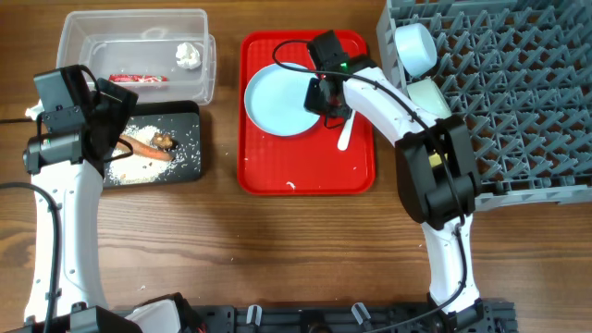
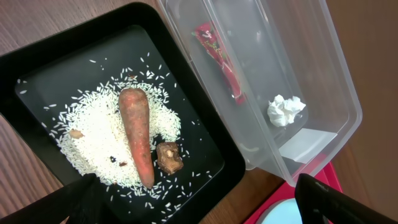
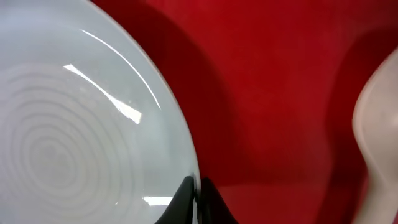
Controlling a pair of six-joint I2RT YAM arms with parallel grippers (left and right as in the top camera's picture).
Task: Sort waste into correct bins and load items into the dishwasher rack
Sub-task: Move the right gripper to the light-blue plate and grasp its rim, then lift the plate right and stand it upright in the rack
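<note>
The light blue plate lies on the red tray. My right gripper is shut on the plate's right rim; in the right wrist view its fingers pinch the plate edge. The white spoon lies on the tray right of the plate. The black tray holds the carrot, rice crumbs and brown lump. The clear tub holds the wrapper and tissue. My left gripper is open above the black tray. A light blue bowl and a white bowl sit in the grey rack.
A few white crumbs lie on the red tray's front part. The rack fills the right side of the wooden table. The yellow cup is partly hidden by my right arm.
</note>
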